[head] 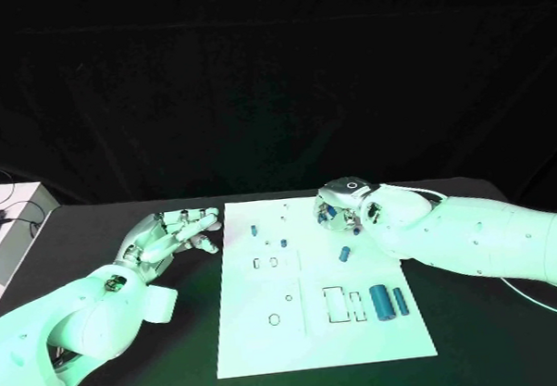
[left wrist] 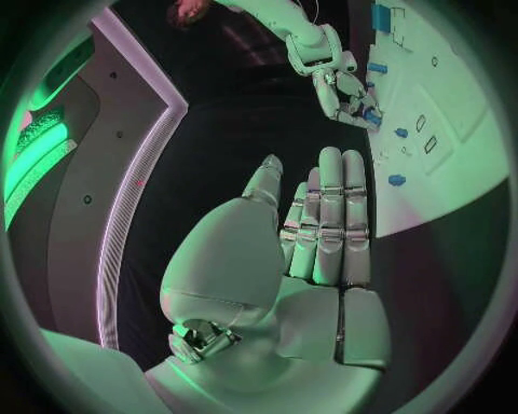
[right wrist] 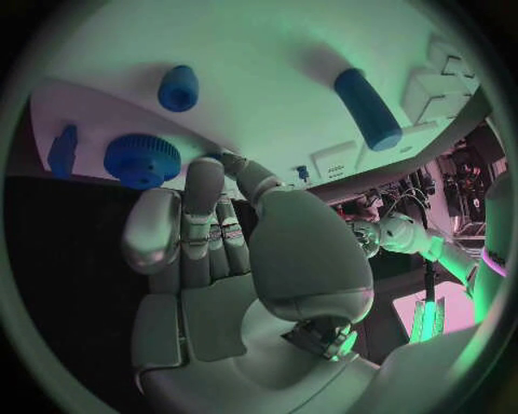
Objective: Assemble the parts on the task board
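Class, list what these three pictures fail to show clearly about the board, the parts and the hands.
- Head view: the right hand covers the task board's far right corner; anything under it is hidden.
- Head view: the small parts near the far edge are too small to tell their shapes.
- Right wrist view: whether the fingertips touch the blue gear is unclear.

The white task board (head: 323, 337) is laid flat on the black table. Two blue cylinders (head: 389, 301) are laid side by side near its right edge, beside rectangular slots. A smaller blue peg (head: 345, 254) is laid tilted above them. A ridged blue gear (right wrist: 142, 159) is seen at the board's far edge.
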You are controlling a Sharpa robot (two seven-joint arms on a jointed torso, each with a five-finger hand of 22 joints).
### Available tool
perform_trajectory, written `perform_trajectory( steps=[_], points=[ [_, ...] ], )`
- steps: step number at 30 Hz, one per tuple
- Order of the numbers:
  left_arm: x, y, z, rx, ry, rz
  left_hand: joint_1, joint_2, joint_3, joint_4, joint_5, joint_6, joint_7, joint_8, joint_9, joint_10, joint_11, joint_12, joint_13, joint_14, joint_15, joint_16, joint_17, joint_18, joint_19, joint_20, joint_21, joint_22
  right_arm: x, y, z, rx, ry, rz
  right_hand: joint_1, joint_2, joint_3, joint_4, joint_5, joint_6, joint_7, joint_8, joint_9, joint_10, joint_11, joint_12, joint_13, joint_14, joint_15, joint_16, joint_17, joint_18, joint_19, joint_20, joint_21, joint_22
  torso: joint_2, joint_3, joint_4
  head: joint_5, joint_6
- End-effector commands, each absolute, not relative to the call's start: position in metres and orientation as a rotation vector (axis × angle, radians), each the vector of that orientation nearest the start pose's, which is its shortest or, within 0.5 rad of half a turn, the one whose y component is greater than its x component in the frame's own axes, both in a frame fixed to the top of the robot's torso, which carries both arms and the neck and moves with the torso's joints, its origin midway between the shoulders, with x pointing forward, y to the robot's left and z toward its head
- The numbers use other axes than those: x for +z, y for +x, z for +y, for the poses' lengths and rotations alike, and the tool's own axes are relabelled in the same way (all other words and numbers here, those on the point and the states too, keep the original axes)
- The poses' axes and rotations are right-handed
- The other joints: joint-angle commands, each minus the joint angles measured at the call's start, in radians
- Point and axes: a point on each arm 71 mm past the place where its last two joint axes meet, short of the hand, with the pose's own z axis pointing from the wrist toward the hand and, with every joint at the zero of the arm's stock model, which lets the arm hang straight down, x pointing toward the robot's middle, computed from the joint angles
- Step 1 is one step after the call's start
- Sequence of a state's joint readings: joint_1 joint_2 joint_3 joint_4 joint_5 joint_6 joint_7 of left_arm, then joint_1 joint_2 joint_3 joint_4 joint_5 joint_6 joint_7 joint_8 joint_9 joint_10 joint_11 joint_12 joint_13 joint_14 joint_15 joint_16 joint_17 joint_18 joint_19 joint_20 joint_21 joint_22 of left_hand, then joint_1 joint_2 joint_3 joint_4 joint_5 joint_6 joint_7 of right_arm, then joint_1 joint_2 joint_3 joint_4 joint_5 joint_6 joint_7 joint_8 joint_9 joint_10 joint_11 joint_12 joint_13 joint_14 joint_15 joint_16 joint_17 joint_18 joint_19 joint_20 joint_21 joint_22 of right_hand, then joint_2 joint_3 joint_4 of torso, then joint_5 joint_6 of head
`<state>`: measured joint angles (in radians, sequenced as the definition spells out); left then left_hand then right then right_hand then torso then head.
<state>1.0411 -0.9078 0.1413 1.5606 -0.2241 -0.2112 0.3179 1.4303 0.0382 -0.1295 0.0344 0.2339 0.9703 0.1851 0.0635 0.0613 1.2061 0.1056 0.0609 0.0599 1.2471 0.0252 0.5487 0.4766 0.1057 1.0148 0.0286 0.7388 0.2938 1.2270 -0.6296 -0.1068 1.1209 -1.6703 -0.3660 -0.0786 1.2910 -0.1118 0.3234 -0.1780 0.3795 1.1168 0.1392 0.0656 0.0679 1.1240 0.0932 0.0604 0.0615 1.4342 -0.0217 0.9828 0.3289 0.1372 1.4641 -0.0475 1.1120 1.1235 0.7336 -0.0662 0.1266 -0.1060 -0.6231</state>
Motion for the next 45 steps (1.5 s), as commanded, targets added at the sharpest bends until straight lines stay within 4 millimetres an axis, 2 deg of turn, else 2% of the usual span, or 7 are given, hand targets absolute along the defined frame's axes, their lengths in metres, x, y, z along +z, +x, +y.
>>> perform_trajectory(
  steps=[1,6,9,13,22,27,45],
  points=[
    [-0.184,0.474,0.224,-1.585,-0.975,1.509,-0.007,-0.001,-0.003,-0.005,-0.005,-0.005,-0.001,-0.003,-0.001,-0.010,0.000,0.000,0.001,-0.007,0.004,-0.003,-0.001,0.014,-0.001,0.006,-0.004,-0.001,-0.214,0.549,-0.210,0.338,-0.351,1.613,-0.010,0.002,0.005,0.002,-0.003,-0.001,-0.001,-0.003,0.000,0.004,0.001,-0.001,0.000,-0.004,-0.002,0.006,-0.001,0.016,0.068,0.002,-0.006,0.001,0.004,-0.0005,0.0009,-0.001,0.001],
    [-0.184,0.474,0.225,-1.584,-0.976,1.509,-0.007,-0.001,-0.003,-0.005,-0.005,-0.005,-0.001,-0.003,-0.001,-0.010,0.000,0.000,0.001,-0.007,0.004,-0.003,-0.001,0.014,-0.001,0.006,-0.004,-0.001,-0.213,0.549,-0.210,0.341,-0.348,1.601,-0.009,0.008,0.022,-0.001,-0.003,0.000,-0.001,-0.003,0.000,0.027,-0.005,-0.001,0.001,-0.004,-0.005,0.004,-0.003,0.016,0.068,0.000,-0.009,0.006,0.005,-0.0013,0.0013,-0.002,0.004],
    [-0.185,0.474,0.225,-1.584,-0.976,1.510,-0.007,-0.001,-0.003,-0.005,-0.005,-0.005,-0.001,-0.003,-0.001,-0.010,0.000,0.000,0.001,-0.007,0.004,-0.003,-0.001,0.014,-0.001,0.006,-0.004,-0.001,-0.211,0.548,-0.210,0.354,-0.340,1.575,0.004,0.027,0.036,-0.004,-0.005,0.014,-0.004,-0.001,0.002,0.073,-0.017,0.001,0.003,-0.004,-0.012,0.005,-0.002,0.013,0.069,-0.003,0.001,0.017,0.007,-0.0015,0.0017,-0.002,0.005],
    [-0.185,0.475,0.225,-1.583,-0.977,1.511,-0.007,-0.001,-0.003,-0.005,-0.005,-0.005,-0.001,-0.003,-0.001,-0.010,0.000,0.000,0.001,-0.007,0.004,-0.003,-0.001,0.014,-0.001,0.006,-0.004,-0.001,-0.207,0.548,-0.208,0.374,-0.323,1.530,0.022,0.053,0.061,-0.010,-0.053,0.030,-0.009,-0.001,0.002,0.105,-0.027,0.001,0.003,-0.004,-0.017,0.006,0.000,0.007,0.069,-0.006,0.021,0.039,0.008,-0.0019,0.0015,-0.002,0.009],
    [-0.186,0.476,0.228,-1.574,-0.981,1.511,-0.006,0.000,-0.004,-0.006,-0.005,-0.005,-0.001,-0.003,-0.001,-0.010,0.000,0.000,0.001,-0.007,0.003,-0.003,-0.004,0.015,0.001,0.006,-0.004,-0.007,-0.192,0.545,-0.200,0.395,-0.271,1.451,0.028,0.072,0.051,-0.018,-0.064,0.058,-0.017,-0.002,0.002,0.148,-0.040,-0.001,0.003,-0.003,-0.026,-0.001,0.009,0.001,0.069,-0.013,0.029,0.064,0.010,-0.0026,0.0018,0.001,0.020],
    [-0.186,0.476,0.228,-1.572,-0.982,1.510,-0.006,0.000,-0.004,-0.006,-0.005,-0.005,-0.001,-0.003,-0.001,-0.010,0.000,0.000,0.001,-0.007,0.003,-0.003,-0.004,0.015,0.001,0.006,-0.004,-0.007,-0.183,0.546,-0.193,0.393,-0.256,1.430,0.027,0.078,0.044,-0.030,-0.066,0.063,-0.018,-0.002,0.002,0.156,-0.042,0.001,0.004,-0.001,-0.027,-0.005,0.020,-0.003,0.070,-0.016,0.032,0.091,0.011,-0.0048,0.0031,-0.001,0.022],
    [-0.185,0.475,0.227,-1.576,-0.978,1.512,-0.004,0.001,-0.004,-0.008,-0.006,-0.005,-0.001,-0.003,-0.001,-0.011,0.000,-0.001,0.001,-0.007,0.003,-0.002,-0.006,0.015,0.001,0.006,-0.003,-0.009,-0.175,0.557,-0.163,0.378,-0.221,1.355,0.029,0.076,0.043,-0.034,-0.065,0.059,-0.015,-0.003,0.001,0.156,-0.041,0.000,0.003,-0.001,-0.027,-0.011,0.024,-0.005,0.071,-0.015,0.025,0.107,0.016,-0.0052,0.0065,-0.006,0.029]
  ],
)
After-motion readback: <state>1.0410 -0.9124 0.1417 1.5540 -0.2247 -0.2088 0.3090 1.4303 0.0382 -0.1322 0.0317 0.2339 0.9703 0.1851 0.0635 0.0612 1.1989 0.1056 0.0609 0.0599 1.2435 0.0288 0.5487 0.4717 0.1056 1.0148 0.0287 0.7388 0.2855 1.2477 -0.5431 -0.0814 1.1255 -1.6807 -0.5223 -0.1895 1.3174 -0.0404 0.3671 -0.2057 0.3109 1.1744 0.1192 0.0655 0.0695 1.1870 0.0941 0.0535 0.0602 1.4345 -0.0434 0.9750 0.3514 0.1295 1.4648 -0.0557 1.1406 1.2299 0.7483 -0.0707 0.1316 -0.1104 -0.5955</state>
